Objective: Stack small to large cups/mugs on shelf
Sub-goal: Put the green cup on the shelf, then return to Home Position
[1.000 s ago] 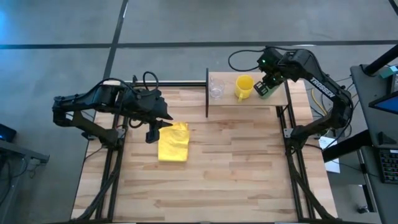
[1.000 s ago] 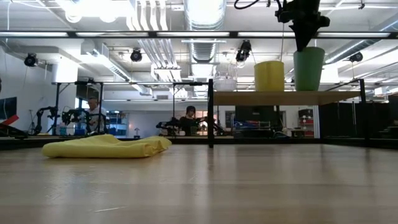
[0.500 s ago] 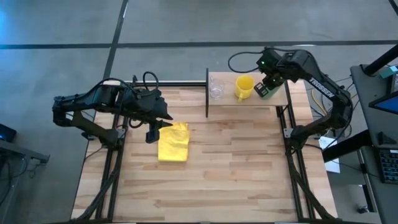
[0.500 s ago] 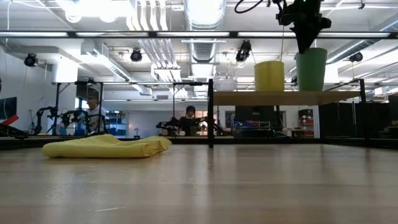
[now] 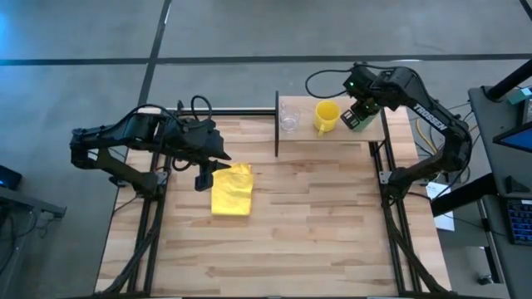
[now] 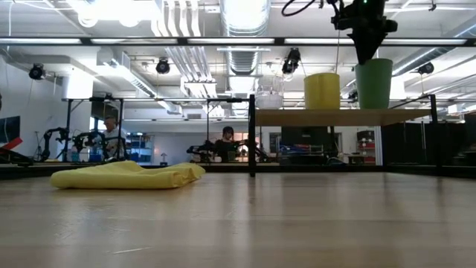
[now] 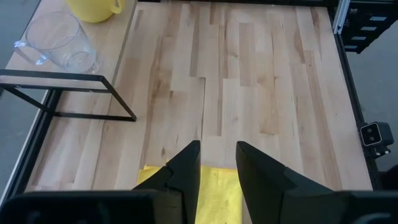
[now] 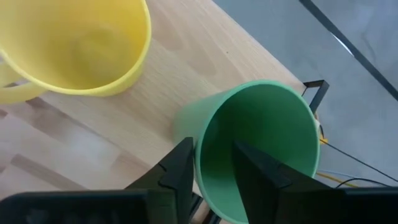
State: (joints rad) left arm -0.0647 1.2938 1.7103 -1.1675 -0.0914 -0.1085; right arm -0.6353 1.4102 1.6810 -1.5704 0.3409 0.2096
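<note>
while the left pincer (image 5: 204, 178) hangs over the table (image 5: 316, 232) with its fingers slightly parted and holding nothing, just beside the yellow cloth (image 5: 231, 189), the shelf (image 6: 327, 116) carries a row: clear cup (image 5: 288, 118), then yellow mug (image 5: 326, 116), then green cup (image 6: 373, 83). the right pincer (image 8: 212, 168) loosely straddles the green cup's rim, one finger inside, one outside.

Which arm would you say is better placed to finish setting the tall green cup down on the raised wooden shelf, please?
The right. Its gripper already loosely straddles the green cup's rim over the light-wood shelf, beside the yellow mug. The left gripper hovers over the yellow cloth.
</note>
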